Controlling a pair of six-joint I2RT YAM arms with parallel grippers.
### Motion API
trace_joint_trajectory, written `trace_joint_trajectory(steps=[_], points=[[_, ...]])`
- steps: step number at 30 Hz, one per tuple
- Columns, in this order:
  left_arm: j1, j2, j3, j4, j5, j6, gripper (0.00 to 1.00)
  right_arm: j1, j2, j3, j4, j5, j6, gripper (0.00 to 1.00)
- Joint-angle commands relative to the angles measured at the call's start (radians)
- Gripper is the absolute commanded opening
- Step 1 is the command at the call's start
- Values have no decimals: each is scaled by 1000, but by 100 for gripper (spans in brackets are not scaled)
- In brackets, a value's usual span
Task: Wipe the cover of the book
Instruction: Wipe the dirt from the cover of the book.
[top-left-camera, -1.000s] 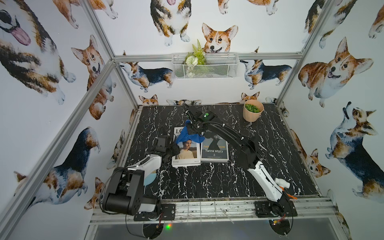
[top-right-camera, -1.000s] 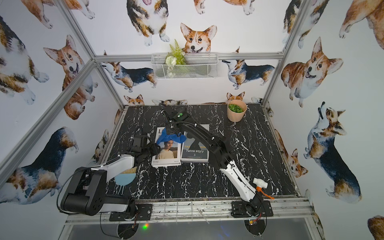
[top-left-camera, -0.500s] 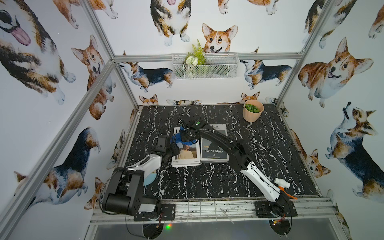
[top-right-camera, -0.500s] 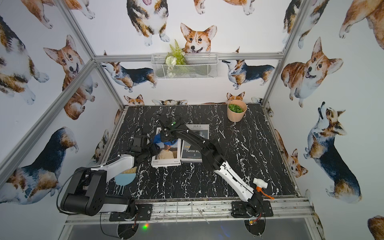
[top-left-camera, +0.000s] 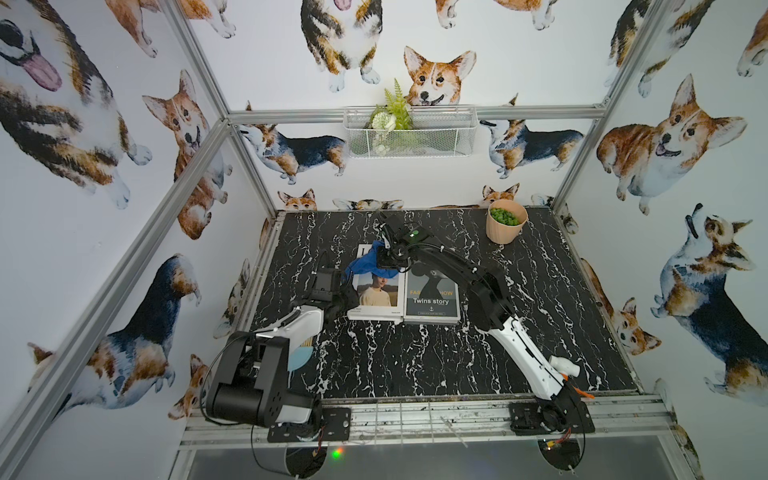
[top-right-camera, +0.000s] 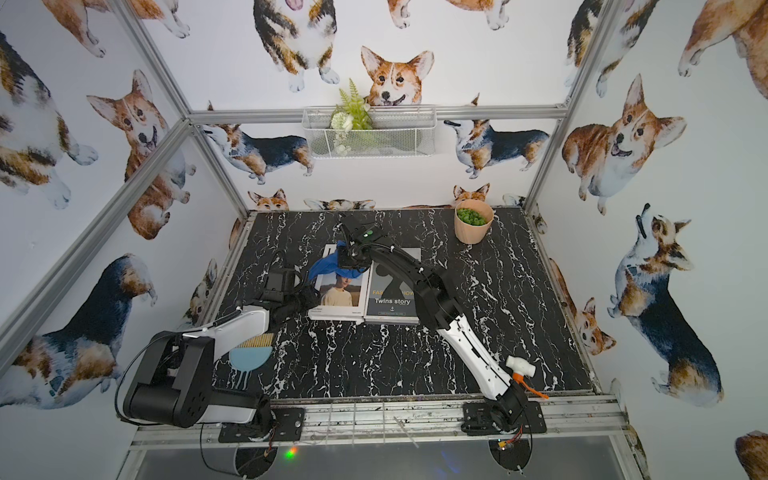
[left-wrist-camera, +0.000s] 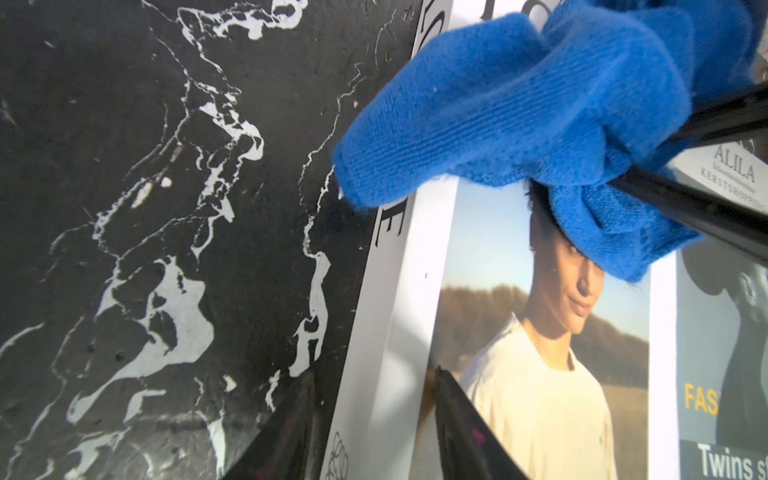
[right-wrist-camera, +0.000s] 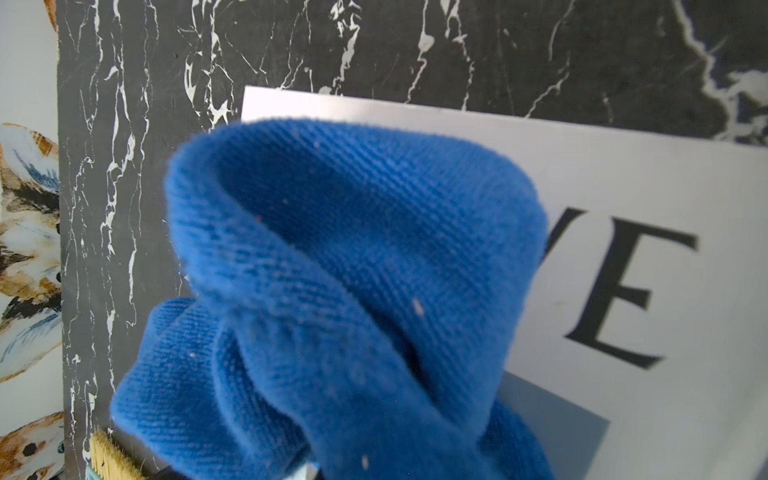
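Cloth (top-left-camera: 365, 266) back at the book's (top-left-camera: 376, 296) far end after a sweep nearer; my right tool (top-left-camera: 385, 263) clamps it; left tool (left-wrist-camera: 374, 384), jaws slightly parted, straddles the book's left edge, grip I cannot tell; book flat on worktop (top-left-camera: 395, 365); more passes likely.

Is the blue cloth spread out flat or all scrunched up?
Scrunched up. The blue cloth is bunched in thick folds, pinched by the right end effector on the white book.

Bright blue cloth (top-left-camera: 362, 266); white-bordered book cover (top-left-camera: 375, 291); black tabletop (top-left-camera: 415, 365) (veined white, like marble).
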Motion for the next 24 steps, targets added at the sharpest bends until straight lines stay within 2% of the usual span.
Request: trace_joint_trajectory(steps=[1,4,10,16,20,22,24], points=[[3,11,1,-81,-13,4,44,9,-26,-54,-156,77,19,0],[3,23,-2,-66,11,3,25,14,-55,-52,-157,61,1,0],[3,54,-1,-60,20,-15,11,2,-132,-48,-187,86,-45,0],[3,80,14,-81,17,-17,11,-34,-183,-58,-179,178,-82,0],[3,82,28,-99,17,-6,13,-68,-150,-13,-129,140,-76,0],[3,73,41,-116,17,11,20,-73,-127,43,-113,140,-82,0],[3,55,52,-132,10,22,36,-73,-120,74,-71,128,-97,0]])
